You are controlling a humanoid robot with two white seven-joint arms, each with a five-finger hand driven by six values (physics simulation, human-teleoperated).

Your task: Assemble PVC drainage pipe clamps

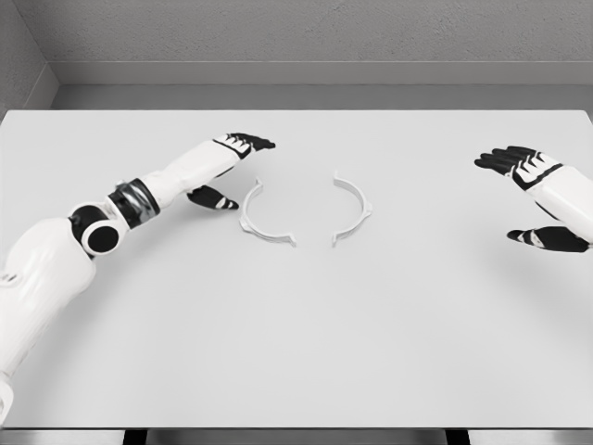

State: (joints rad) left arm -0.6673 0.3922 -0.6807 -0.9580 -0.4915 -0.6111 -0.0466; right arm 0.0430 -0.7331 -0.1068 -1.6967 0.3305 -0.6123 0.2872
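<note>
Two white half-ring clamp pieces lie flat on the white table [296, 352], their open sides facing each other with a gap between them. The left clamp half [259, 221] curves like a "C"; the right clamp half [355, 209] mirrors it. My left hand [233, 169] hovers just left of the left half, its black fingers [248, 142] spread above and its thumb [213, 197] below, holding nothing. Far off at the right edge my right hand [530, 197] is open too, well away from the right half.
The table's far edge is separated by a strip of grey floor from a grey wall [296, 37] at the back. Along the bottom, the table's near edge shows a dark strip beneath it.
</note>
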